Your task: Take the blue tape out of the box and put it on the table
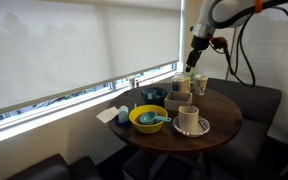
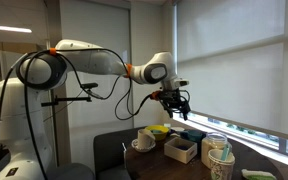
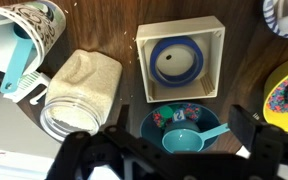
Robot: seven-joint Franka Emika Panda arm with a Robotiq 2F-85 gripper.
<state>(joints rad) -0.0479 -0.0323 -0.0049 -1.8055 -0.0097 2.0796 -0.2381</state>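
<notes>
The arm [image 2: 84,58] is made of rounded, glossy white links with dark seams at the joints and a small orange band near the wrist. Thin black cables [image 1: 242,45] hang loosely along it. The hand [image 2: 174,100] is black and blocky; in the wrist view its dark, blurred fingers [image 3: 94,158] fill the six o'clock edge.

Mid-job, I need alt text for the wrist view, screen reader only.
Looking straight down, the blue tape lies flat inside the open tan box on the dark table. The open gripper hovers above, fingers spread, near a blue bowl.
</notes>
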